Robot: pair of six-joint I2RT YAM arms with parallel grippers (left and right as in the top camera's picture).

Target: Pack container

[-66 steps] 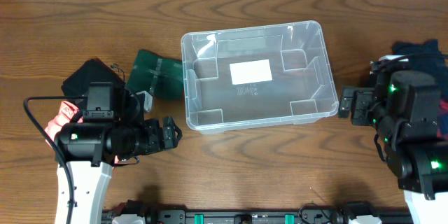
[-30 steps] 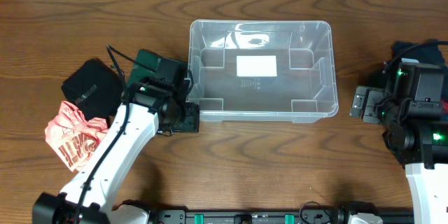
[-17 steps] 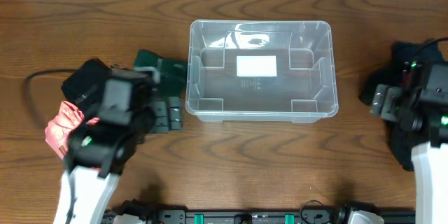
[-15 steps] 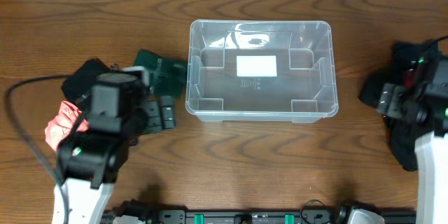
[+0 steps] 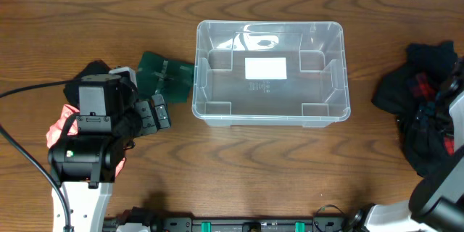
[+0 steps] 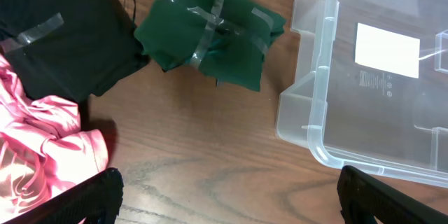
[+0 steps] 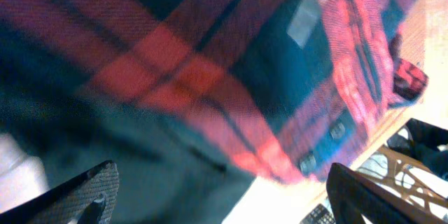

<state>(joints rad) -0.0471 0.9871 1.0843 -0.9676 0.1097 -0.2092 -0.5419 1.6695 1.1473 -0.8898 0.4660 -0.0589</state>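
Clear plastic, the container (image 5: 270, 72) sits square at the back middle of the table (image 5: 239, 167), its white label (image 5: 265, 68) showing on the base. It has kept this spot for the last second, though two seconds back it lay skewed. The left claw (image 5: 156, 112) has drawn away from the container's left wall toward the pink cloth (image 5: 56, 127) and the black bundle (image 5: 90, 76), and its fingers stand wide apart. The green taped bundle (image 5: 165, 76) lies just beside the container's left rim. The right claw (image 7: 234, 196) has swung out over the heap of dark clothes (image 5: 420, 109) at the right edge. Its fingers (image 7: 91, 189) are spread wide over red plaid fabric (image 7: 210, 77), and whether they touch it is hard to tell in that blurred view.
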